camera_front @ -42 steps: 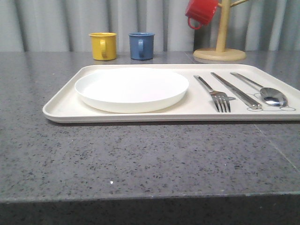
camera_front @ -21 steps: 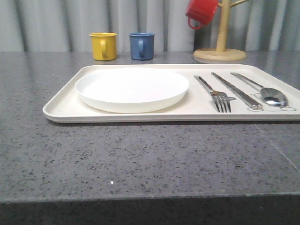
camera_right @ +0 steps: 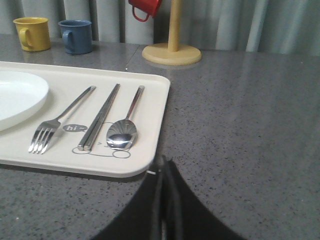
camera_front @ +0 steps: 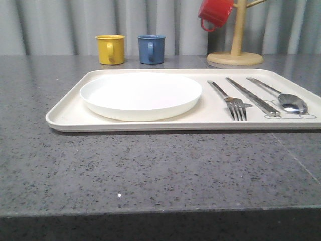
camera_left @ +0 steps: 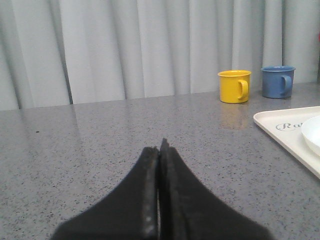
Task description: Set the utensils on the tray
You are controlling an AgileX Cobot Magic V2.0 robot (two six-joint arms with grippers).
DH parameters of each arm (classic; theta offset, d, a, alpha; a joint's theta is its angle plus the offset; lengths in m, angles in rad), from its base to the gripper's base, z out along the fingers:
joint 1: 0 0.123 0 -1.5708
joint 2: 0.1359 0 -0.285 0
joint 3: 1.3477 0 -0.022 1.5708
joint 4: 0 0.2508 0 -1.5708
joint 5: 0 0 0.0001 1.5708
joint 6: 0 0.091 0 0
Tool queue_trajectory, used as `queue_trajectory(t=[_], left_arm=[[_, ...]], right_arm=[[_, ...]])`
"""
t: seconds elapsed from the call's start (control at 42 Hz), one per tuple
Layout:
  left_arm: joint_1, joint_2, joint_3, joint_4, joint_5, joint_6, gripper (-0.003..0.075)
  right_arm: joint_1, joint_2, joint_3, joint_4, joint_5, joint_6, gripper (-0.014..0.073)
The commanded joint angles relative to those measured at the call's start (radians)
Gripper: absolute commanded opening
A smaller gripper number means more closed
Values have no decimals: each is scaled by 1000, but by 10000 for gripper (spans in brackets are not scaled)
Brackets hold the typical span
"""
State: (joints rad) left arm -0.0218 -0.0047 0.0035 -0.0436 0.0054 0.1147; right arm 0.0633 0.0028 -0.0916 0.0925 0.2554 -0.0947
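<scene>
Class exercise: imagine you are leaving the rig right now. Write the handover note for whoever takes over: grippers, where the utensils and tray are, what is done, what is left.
Left gripper: shut, holding nothing, low over bare countertop to the left of the tray.
Right gripper: shut, holding nothing, just off the tray's near right corner.
On the tray: plate on the left part; fork, chopsticks and spoon side by side on the right part, handles pointing away from the robot.
Done: all utensils appear placed.
Left: nothing obvious; the mugs are not part of the job.

A yellow mug (camera_front: 110, 48) and blue mug (camera_front: 151, 48) stand side by side; a red mug (camera_front: 216, 13) hangs on a wooden stand (camera_front: 234, 51).
</scene>
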Motion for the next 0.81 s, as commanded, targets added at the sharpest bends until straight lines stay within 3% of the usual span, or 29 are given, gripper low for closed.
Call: queue_trajectory(t=[0.0, 0.095, 0.452, 0.618, 0.785], left_arm=[[-8, -19, 13, -1, -83, -10, -20], [-8, -19, 13, -1, -83, -10, -20], [-8, -19, 13, -1, -83, -10, -20], [-8, -19, 13, -1, -83, -10, -20], [-8, -19, 13, -1, -83, -10, -20]], right_arm=[[-6, -18, 58, 1, -219, -4, -67], [-6, -29, 122, 6, -313, -4, -67], [-6, -28, 118, 6, -324, -2, -67], [-6, -28, 118, -51, -327, 95, -67], [-6, -29, 118, -54, -323, 95, -67]])
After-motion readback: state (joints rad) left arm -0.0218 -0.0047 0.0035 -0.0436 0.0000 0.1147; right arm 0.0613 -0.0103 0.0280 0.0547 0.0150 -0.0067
